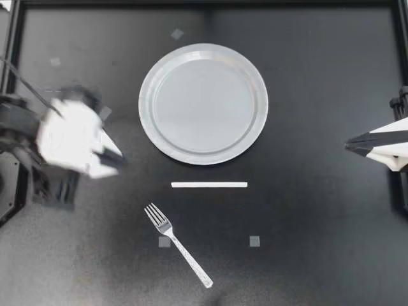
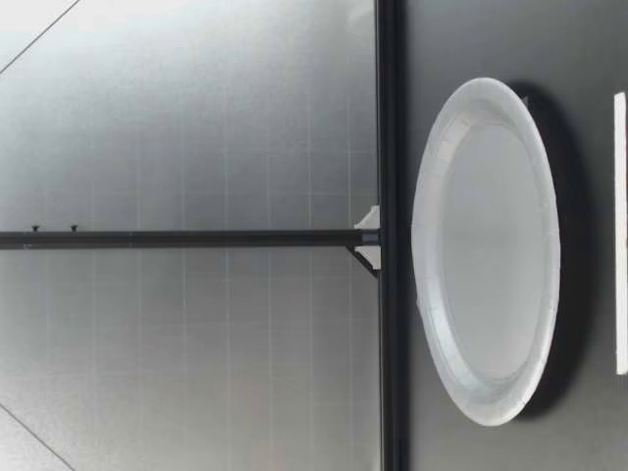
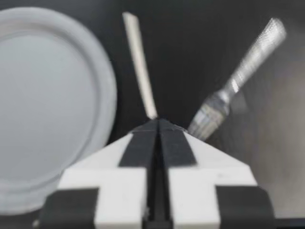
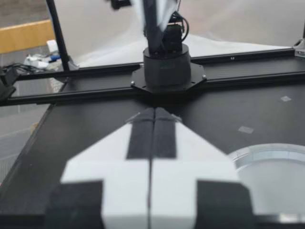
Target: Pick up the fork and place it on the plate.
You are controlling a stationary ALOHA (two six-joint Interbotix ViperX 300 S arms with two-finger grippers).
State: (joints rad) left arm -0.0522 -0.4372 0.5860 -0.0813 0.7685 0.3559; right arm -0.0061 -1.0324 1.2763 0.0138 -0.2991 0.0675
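Steel fork (image 1: 178,245) lies lower centre in the top view, tines toward upper left, bare table (image 1: 306,255) all round. White strip (image 1: 209,185) lies between it and plate (image 1: 203,103). My left gripper (image 1: 120,160) mid-left, right gripper (image 1: 349,145) at right edge: both pinched closed, empty.

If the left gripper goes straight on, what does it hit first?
Probably the left gripper meets the near end of the strip first; the fork lies just beside that line. The gripper is well above the table.
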